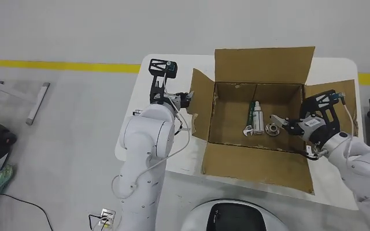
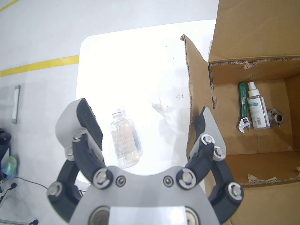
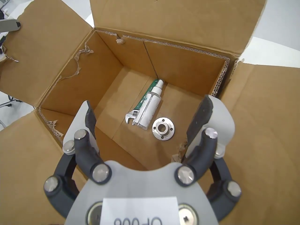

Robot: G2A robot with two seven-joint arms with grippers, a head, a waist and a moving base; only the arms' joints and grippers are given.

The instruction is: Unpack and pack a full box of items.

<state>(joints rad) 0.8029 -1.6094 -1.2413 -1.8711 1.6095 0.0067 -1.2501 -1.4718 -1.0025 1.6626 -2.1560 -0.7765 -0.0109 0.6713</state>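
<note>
Left end effector: its fingers are spread wide with nothing held; it is positioned above the bench, just outside the left flap of the cardboard box.
Right end effector: likewise spread and empty; it is held over the right side of the open box.
Clear plastic bottle: laid on its side on the bench below the left end effector, outside the box.
Metal flange: laid flat on the box floor below the right end effector, just beside the spray bottle's base.
Spray bottle: laid on its side between flange and wrench.
Adjustable wrench: green-handled, laid alongside the spray bottle.
Box flaps: all four are folded open.
</note>
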